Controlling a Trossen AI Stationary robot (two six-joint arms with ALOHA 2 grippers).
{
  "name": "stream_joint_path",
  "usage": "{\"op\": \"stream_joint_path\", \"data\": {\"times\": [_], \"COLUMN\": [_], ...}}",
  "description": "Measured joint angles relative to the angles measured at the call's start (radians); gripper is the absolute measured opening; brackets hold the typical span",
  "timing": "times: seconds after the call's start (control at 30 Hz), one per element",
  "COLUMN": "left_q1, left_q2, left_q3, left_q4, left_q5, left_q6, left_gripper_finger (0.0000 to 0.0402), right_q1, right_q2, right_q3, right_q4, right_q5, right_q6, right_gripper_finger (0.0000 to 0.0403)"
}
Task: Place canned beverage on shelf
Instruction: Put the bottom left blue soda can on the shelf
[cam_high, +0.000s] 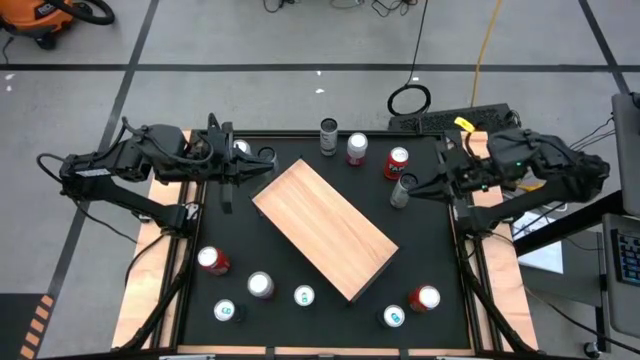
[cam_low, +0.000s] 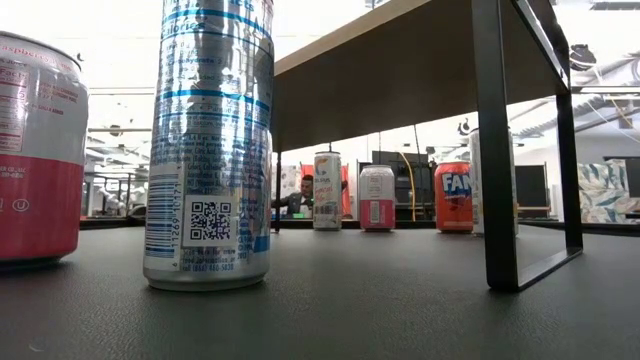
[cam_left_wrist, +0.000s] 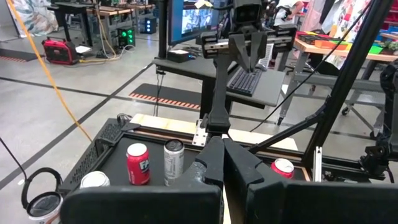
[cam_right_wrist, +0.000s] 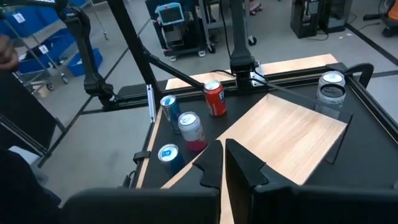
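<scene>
Grey workshop floor surrounds a black table (cam_high: 330, 320) in the high view, with the shelf (cam_high: 325, 228) lying diagonally across its middle, its top bare. Cans ring it: a row of three at the far edge, including a red can (cam_high: 397, 163), and six along the near edge, likely set out as stock within either arm's reach. The left gripper (cam_high: 262, 160) sits clenched and empty at the far left corner; the right gripper (cam_high: 408, 188) is likewise clenched on nothing near the far right corner, its tip beside a grey can (cam_high: 400, 194). No can is on the shelf yet, so I judge the task unstarted.

From table height, a tall silver can (cam_low: 208, 140) stands close to the lens, a pink one (cam_low: 38, 150) beside it, and the shelf top rides overhead on a black frame leg (cam_low: 496, 150), high enough for cans to pass beneath.

Looking past the left wrist, its shut fingers (cam_left_wrist: 214, 165) aim across the far-edge cans toward the right arm.

Past the right wrist, shut fingers (cam_right_wrist: 239, 163) point over the shelf's bare wood toward the near-edge cans.
</scene>
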Motion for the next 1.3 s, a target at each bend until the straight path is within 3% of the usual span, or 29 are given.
{"op": "stream_joint_path", "data": {"times": [0.47, 0.9, 1.2, 1.3], "left_q1": [-0.001, -0.055, -0.180, -0.212], "left_q2": [0.000, 0.000, 0.003, 0.013], "left_q3": [0.000, 0.000, 0.000, 0.000], "left_q4": [-0.144, -0.167, -0.171, -0.254], "left_q5": [0.006, 0.111, 0.002, -0.008], "left_q6": [-0.192, -0.247, -0.355, -0.418], "left_gripper_finger": [0.0000, 0.0000, 0.0000, 0.0000], "right_q1": [0.000, 0.000, 0.000, -0.001], "right_q2": [0.103, 0.104, 0.104, 0.102], "right_q3": [0.066, 0.066, 0.066, 0.066], "right_q4": [-0.101, -0.101, -0.105, -0.130], "right_q5": [0.050, 0.077, 0.079, 0.079], "right_q6": [-0.003, -0.011, -0.011, -0.009], "right_gripper_finger": [0.0000, 0.0000, 0.0000, 0.0000]}}
